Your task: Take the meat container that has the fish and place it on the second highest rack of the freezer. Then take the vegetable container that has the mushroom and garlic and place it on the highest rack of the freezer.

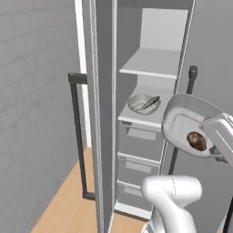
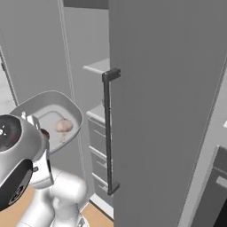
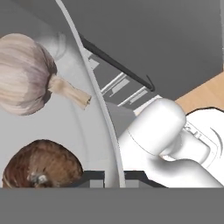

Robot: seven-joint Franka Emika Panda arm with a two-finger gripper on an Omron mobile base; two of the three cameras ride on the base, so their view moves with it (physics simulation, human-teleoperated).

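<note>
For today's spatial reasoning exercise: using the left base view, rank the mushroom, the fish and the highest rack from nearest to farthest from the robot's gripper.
1. The mushroom, in the tilted container at the gripper, right side.
2. The fish, in its container on the second highest rack, centre.
3. The highest rack, above, bare.

Flat, even rendered light, soft faint shadows, no glare, slightly low-resolution softness

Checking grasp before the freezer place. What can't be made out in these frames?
- Gripper finger contact on the vegetable container: hidden by the robot's arm in the left base view, cut off at the bottom of the hand view.
- Mushroom: its lower part is cut off there.
- Highest rack: largely hidden in the right base view by the freezer door.
</note>
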